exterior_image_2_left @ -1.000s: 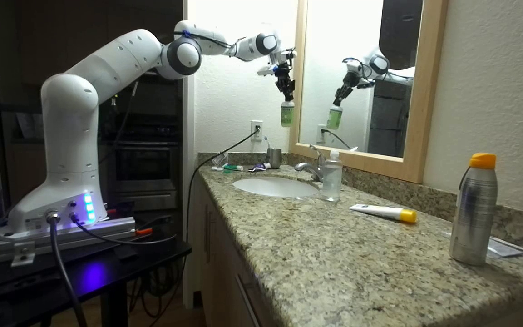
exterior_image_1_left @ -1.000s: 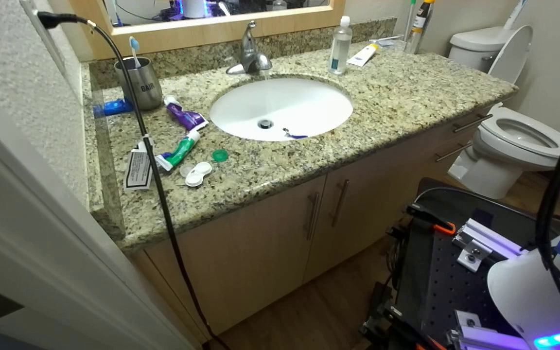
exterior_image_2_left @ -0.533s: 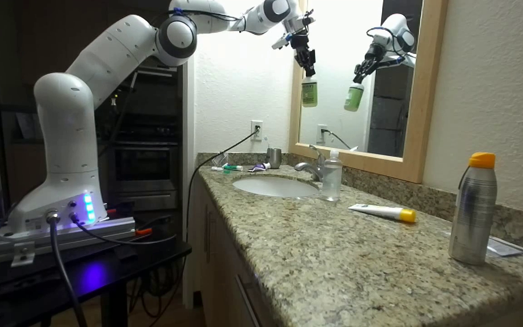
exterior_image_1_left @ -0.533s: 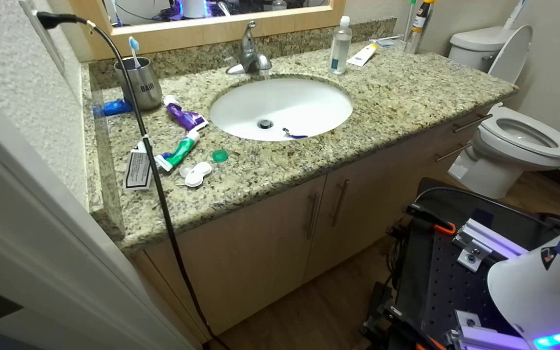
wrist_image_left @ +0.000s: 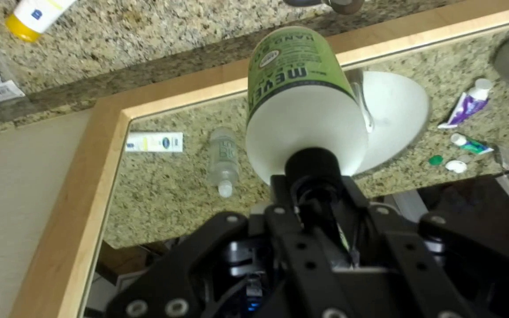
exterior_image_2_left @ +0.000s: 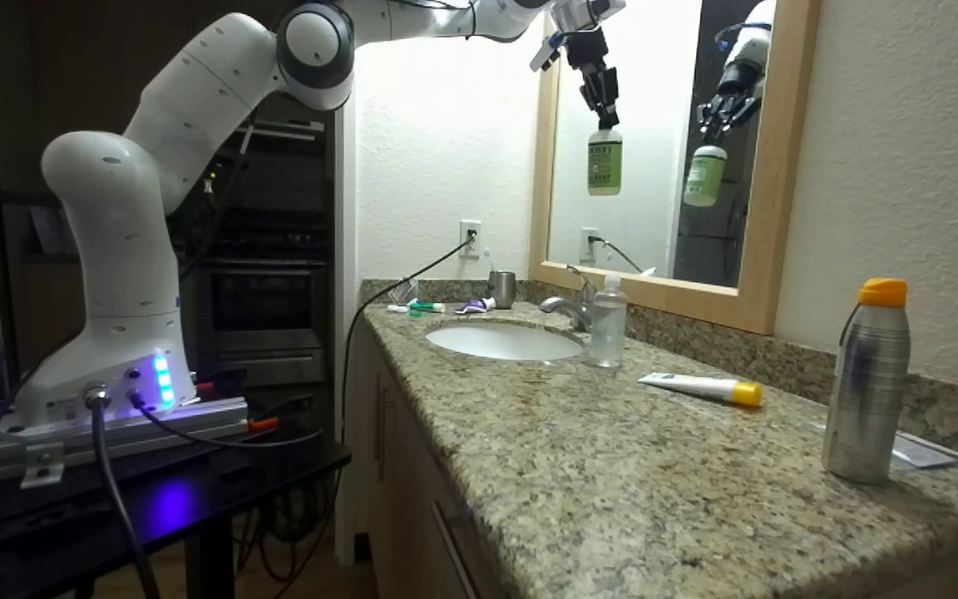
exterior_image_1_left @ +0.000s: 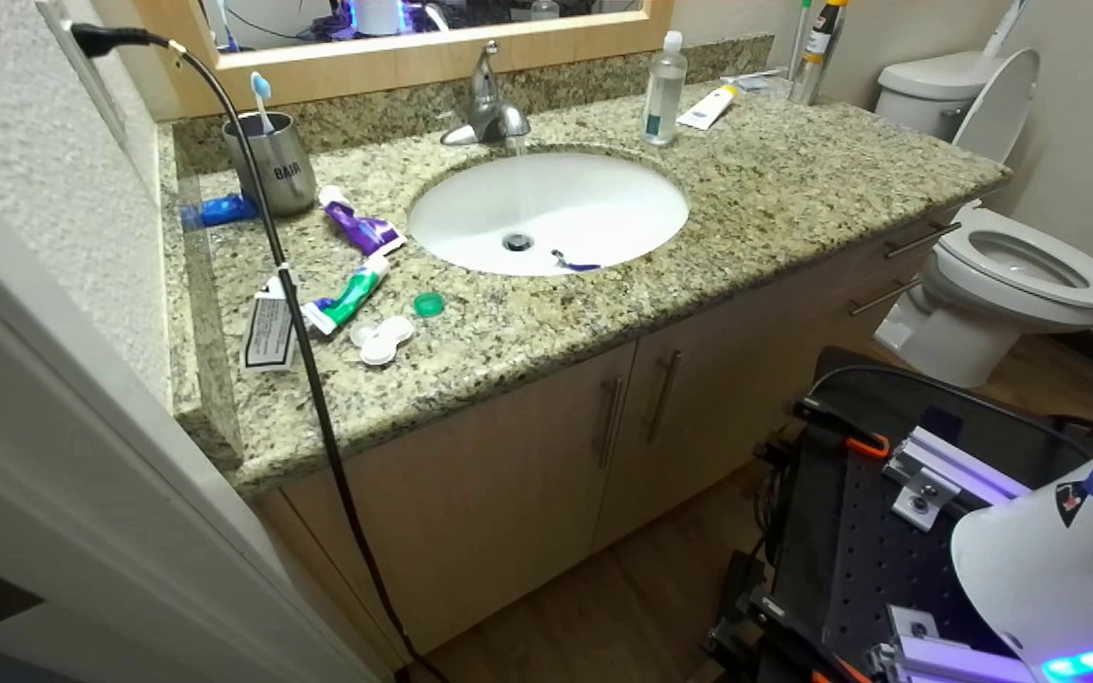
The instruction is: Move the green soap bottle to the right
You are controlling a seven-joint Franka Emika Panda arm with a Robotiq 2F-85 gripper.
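Claw (wrist_image_left: 317, 185) clenched on the green soap bottle (exterior_image_2_left: 604, 166), holding it by the black top (wrist_image_left: 313, 164). In an exterior view, bottle sits directly below the claw, roughly upright, up in the air, well above the table (exterior_image_2_left: 595, 466); claw itself leans a bit. Wrist view: fingers (wrist_image_left: 355, 196) on both sides of the black top, white shoulder (wrist_image_left: 305, 121) just past the tips, green label (wrist_image_left: 296, 57) further out, base pointing away from the claw. Bottle is near the mirror (exterior_image_2_left: 654, 229), reflection (exterior_image_2_left: 704, 176) visible in the glass; can't tell the exact gap.

On the table: clear bottle (exterior_image_1_left: 665, 90) standing just beside the sink (exterior_image_1_left: 603, 209), white tube with yellow cap (exterior_image_2_left: 695, 388) lying near it, silver spray can (exterior_image_2_left: 868, 391) upright. Other end of the sink: grey cup (exterior_image_1_left: 276, 171) with a toothbrush (exterior_image_1_left: 263, 100) in it, purple tube (exterior_image_1_left: 363, 228) near the cup, green tube (exterior_image_1_left: 353, 296) just beside the purple one. Faucet (exterior_image_1_left: 488, 109) running into the sink.
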